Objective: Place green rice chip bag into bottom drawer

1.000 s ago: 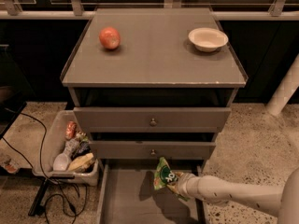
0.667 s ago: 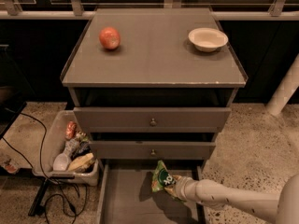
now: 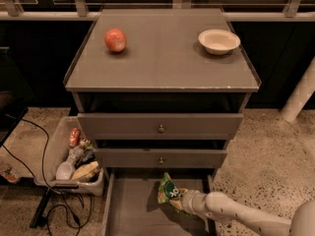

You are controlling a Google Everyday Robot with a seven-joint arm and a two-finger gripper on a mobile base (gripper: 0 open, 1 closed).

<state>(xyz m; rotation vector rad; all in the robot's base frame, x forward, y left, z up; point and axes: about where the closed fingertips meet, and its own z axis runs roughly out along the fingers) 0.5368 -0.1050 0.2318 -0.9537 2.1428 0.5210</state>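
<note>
A grey cabinet (image 3: pixel 162 63) stands in the middle, against a dark far wall (image 3: pixel 34 68) with a pale rail (image 3: pixel 39 14) along it. The floor (image 3: pixel 266 151) is light and speckled. A white post (image 3: pixel 300 95) leans at the right. A white bin (image 3: pixel 49 149) sits on the left, with black cables (image 3: pixel 63 214) near it. The gripper (image 3: pixel 181 200) is low, near the cabinet's front.

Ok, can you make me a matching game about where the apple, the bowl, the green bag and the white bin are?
1 apple
2 bowl
3 green rice chip bag
4 white bin

A on the floor beside the cabinet
B cabinet top, right side
C held by the gripper, jaws shut, over the bottom drawer
D cabinet top, left side

Pairs: 1-D, 2-B, 3-C, 4-A.
</note>
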